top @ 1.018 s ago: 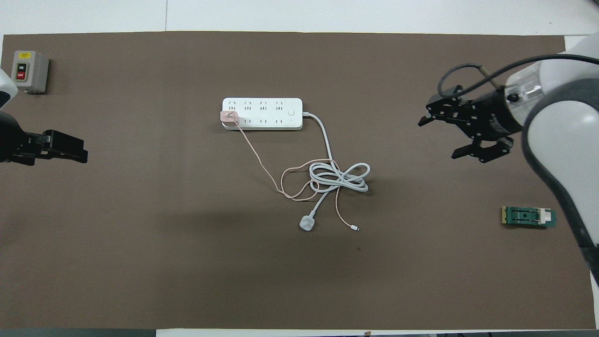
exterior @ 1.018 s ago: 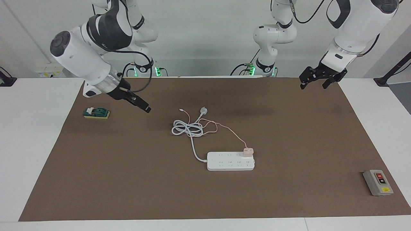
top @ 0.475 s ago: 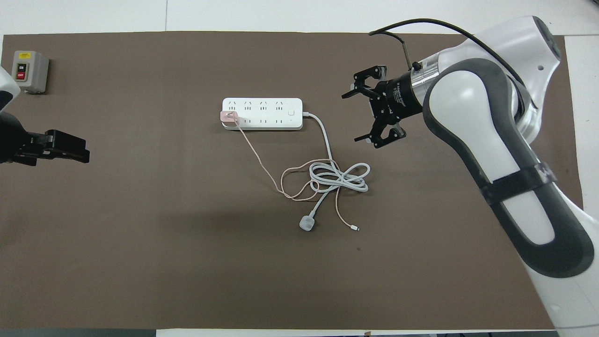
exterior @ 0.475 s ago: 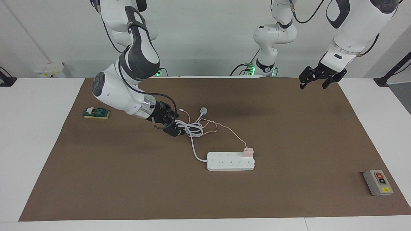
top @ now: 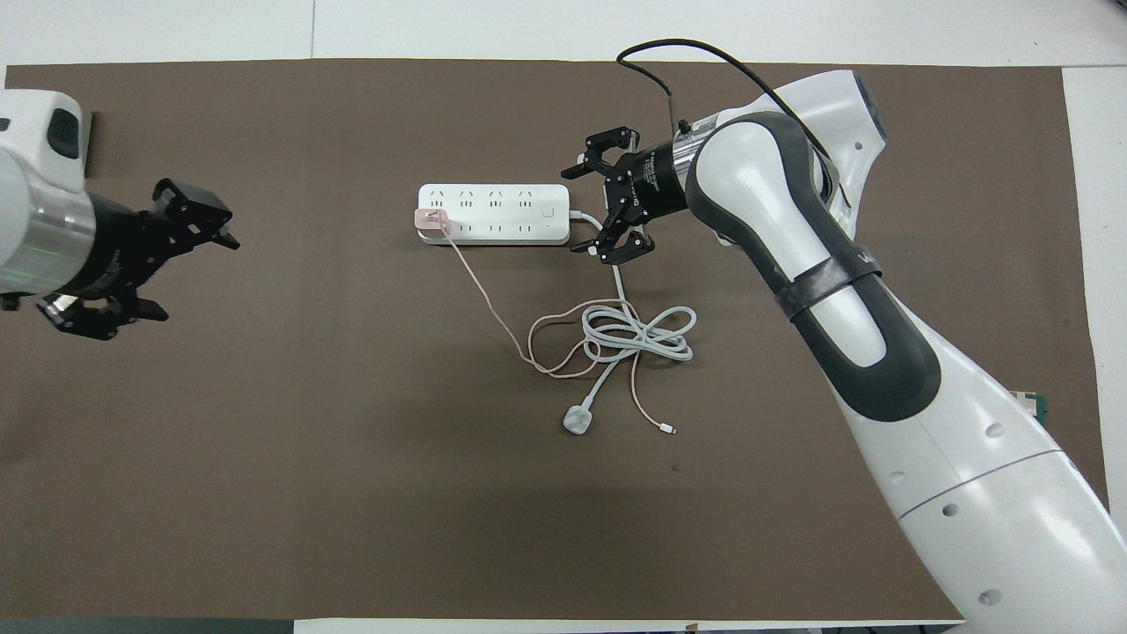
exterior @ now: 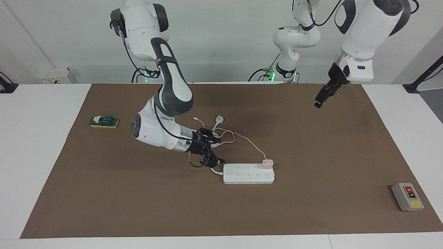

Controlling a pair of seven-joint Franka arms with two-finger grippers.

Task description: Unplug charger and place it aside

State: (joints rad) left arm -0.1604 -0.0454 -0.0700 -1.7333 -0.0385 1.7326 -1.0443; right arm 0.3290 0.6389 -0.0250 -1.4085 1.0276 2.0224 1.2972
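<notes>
The charger [exterior: 267, 163] [top: 430, 220], a small pale pink cube, sits plugged into the white power strip [exterior: 248, 173] [top: 493, 214], in the end socket toward the left arm's end of the table, in the row nearer to the robots. Its thin pink cable [exterior: 251, 144] [top: 493, 308] runs from the cube toward the robots and loops through the coiled white cord [exterior: 204, 138] [top: 638, 330]. The round white plug [exterior: 219, 119] [top: 578, 421] lies on the brown mat [exterior: 311, 145] [top: 308, 440], nearer to the robots than the coil.

The right gripper [exterior: 211, 151] [top: 588, 207] is low over the cord where it leaves the strip, at the strip's end toward the right arm; fingers spread apart, holding nothing.

The left gripper [exterior: 319, 100] [top: 180, 273] hangs over bare mat toward the left arm's end, well apart from the charger; fingers apart, empty.

A grey switch box [exterior: 407, 196] and a green block [exterior: 104, 121] lie near opposite ends of the mat.
</notes>
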